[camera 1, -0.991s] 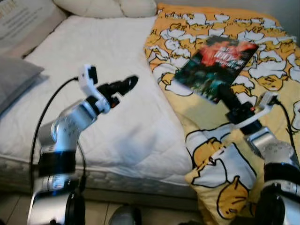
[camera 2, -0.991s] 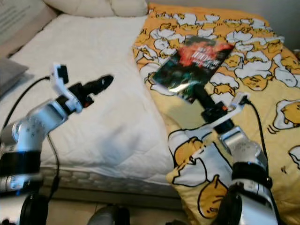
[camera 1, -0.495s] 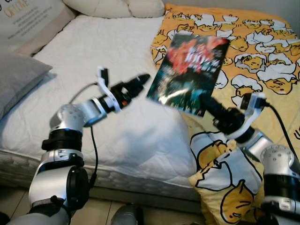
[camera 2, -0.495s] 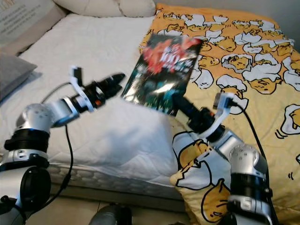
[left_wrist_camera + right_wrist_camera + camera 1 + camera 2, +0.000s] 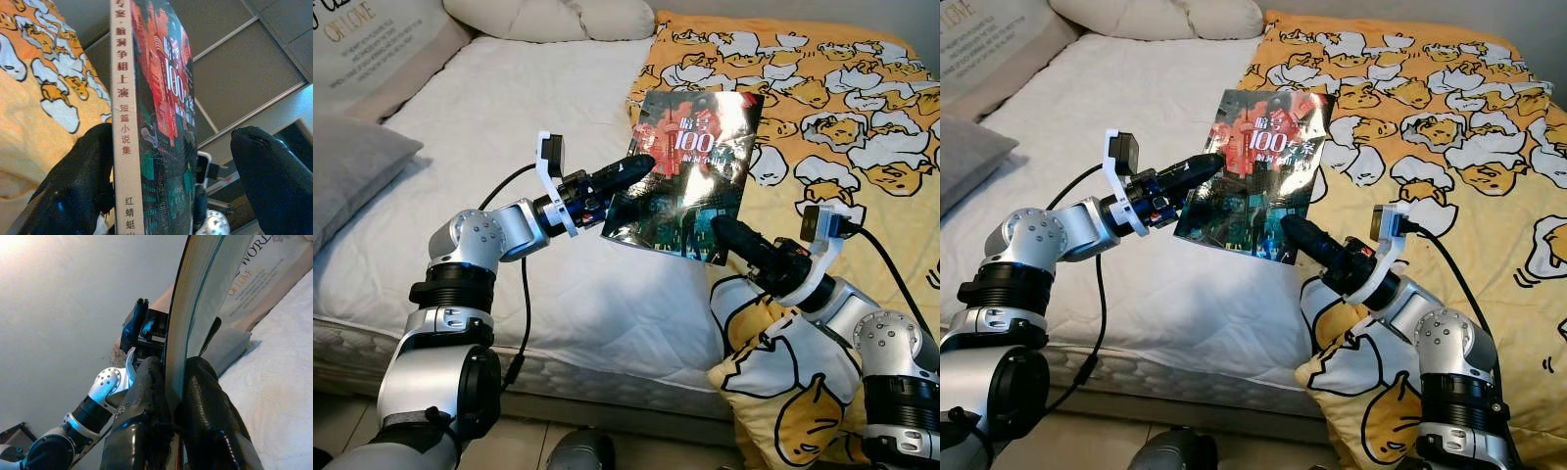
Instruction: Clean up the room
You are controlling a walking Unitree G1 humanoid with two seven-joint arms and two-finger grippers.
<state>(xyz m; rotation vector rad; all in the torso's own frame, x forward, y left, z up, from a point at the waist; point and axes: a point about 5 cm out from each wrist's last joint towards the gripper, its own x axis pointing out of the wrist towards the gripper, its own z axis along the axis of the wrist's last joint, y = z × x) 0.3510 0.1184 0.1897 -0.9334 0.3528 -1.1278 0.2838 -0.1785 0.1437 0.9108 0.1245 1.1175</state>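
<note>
A book [image 5: 690, 166] with a dark red and green cover is held up above the bed, cover toward me. My right gripper [image 5: 720, 227] is shut on its lower edge; in the right wrist view the fingers [image 5: 146, 396] clamp the book [image 5: 200, 298] from both sides. My left gripper [image 5: 641, 163] is at the book's left edge, open. In the left wrist view the spine of the book [image 5: 122, 122] stands between the two fingers [image 5: 83, 181], close to one and well apart from the other.
A white mattress [image 5: 509, 108] spreads under the left arm. A yellow duvet with a cartoon print [image 5: 852, 127] covers the right side and hangs over the front edge. A grey pillow [image 5: 352, 166] lies at the left, more pillows [image 5: 548, 18] at the head.
The right gripper has carried the book left toward the left arm. The left gripper has reached forward, and its fingers now straddle the book's edge.
</note>
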